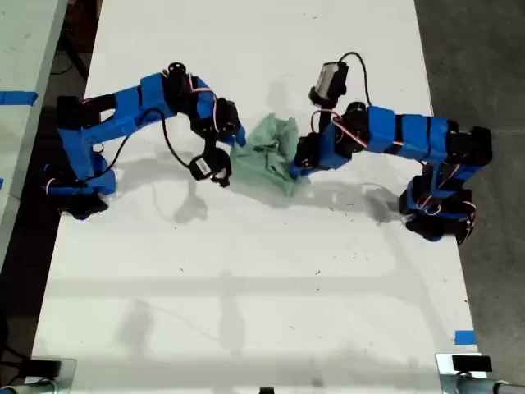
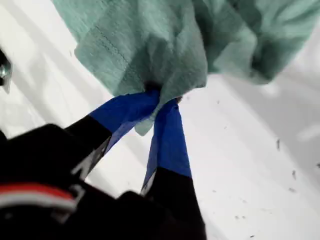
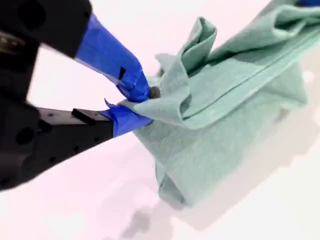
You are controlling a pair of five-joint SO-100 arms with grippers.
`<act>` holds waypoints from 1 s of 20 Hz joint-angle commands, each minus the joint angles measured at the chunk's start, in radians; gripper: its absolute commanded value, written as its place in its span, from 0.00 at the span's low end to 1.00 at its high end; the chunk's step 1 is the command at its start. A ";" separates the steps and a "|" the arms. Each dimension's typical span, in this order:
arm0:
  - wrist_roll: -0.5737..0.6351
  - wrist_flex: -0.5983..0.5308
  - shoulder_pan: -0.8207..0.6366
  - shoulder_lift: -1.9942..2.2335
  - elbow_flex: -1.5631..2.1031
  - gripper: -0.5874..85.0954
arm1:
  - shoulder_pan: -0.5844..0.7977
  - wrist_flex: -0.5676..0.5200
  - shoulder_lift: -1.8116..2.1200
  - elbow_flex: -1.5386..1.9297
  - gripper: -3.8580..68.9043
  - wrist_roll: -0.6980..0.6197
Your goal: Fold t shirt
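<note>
Mint-green t shirt (image 1: 271,152), pinched by both tools

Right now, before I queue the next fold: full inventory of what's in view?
t shirt: 1, pale mint-green, bunched mid-table between the two arms
table: 1, white, under everything
blue tape: 3 pieces, one at the table edge at the exterior view's lower right, two on the pale side surface at the exterior view's left
floor: grey, along the exterior view's right
arms: 2, blue and black, one on each side of the exterior view, both reaching to the shirt
my first gripper: blue-taped jaws shut on a fold of the t shirt
my second gripper: blue-taped jaws shut on an edge of the t shirt
</note>
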 commanded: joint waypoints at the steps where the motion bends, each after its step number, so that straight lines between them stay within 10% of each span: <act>1: 0.227 -0.031 -0.241 0.061 -0.043 0.05 | 0.230 0.038 0.025 -0.032 0.10 -0.173; 2: 0.282 -0.080 -0.293 0.021 -0.034 0.28 | 0.304 0.052 -0.018 -0.034 0.34 -0.210; 4: 0.328 -0.149 -0.357 -0.066 -0.044 0.42 | 0.400 0.087 -0.066 -0.049 0.62 -0.252; 7: 0.373 -0.175 -0.414 -0.060 -0.071 0.40 | 0.479 0.153 -0.048 -0.089 0.68 -0.305; 12: 0.345 -0.080 -0.446 0.336 0.003 0.00 | 0.494 0.198 0.316 0.114 0.53 -0.321; 14: 0.342 -0.103 -0.426 0.586 0.117 0.00 | 0.449 0.187 0.580 0.293 0.08 -0.278; 15: 0.325 -0.147 -0.399 0.719 0.227 0.00 | 0.396 0.163 0.723 0.403 0.06 -0.249; 20: 0.107 -0.781 -0.218 1.552 1.499 0.00 | 0.081 -0.075 1.379 1.089 0.07 -0.199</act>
